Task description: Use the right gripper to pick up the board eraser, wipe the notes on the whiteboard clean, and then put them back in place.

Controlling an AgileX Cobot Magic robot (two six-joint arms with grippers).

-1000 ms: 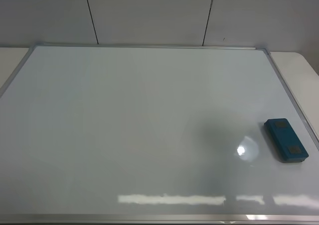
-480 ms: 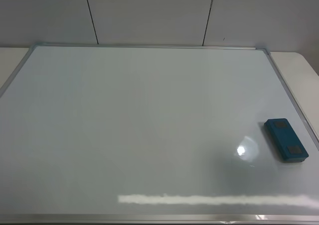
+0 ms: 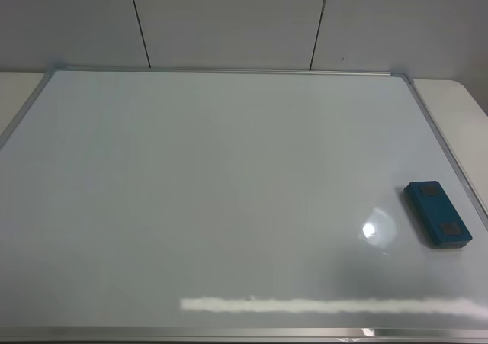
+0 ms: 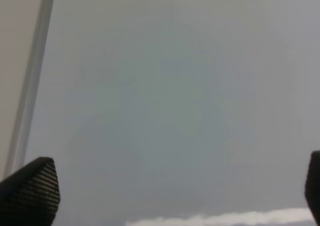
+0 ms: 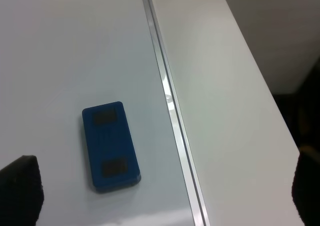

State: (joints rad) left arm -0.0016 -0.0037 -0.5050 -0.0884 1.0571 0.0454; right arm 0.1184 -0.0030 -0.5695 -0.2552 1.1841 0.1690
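The whiteboard (image 3: pixel 229 176) fills most of the exterior high view, and no red notes show anywhere on it. The teal-blue board eraser (image 3: pixel 437 213) lies flat on the board near its right frame, with nothing touching it. In the right wrist view the eraser (image 5: pixel 110 146) lies below my right gripper (image 5: pixel 164 188), which is open and empty with its fingertips wide apart. My left gripper (image 4: pixel 172 188) is open and empty over bare board near the left frame. Neither arm shows in the exterior high view.
The silver board frame (image 5: pixel 170 110) runs just beside the eraser. A white tabletop (image 5: pixel 225 85) lies beyond it, and its outer edge drops off to a dark area. A panelled grey wall (image 3: pixel 229 16) stands behind the board.
A dark shadow over the board's lower middle has faded away. The bright reflection strip near the front edge is now unbroken. The eraser has not moved.
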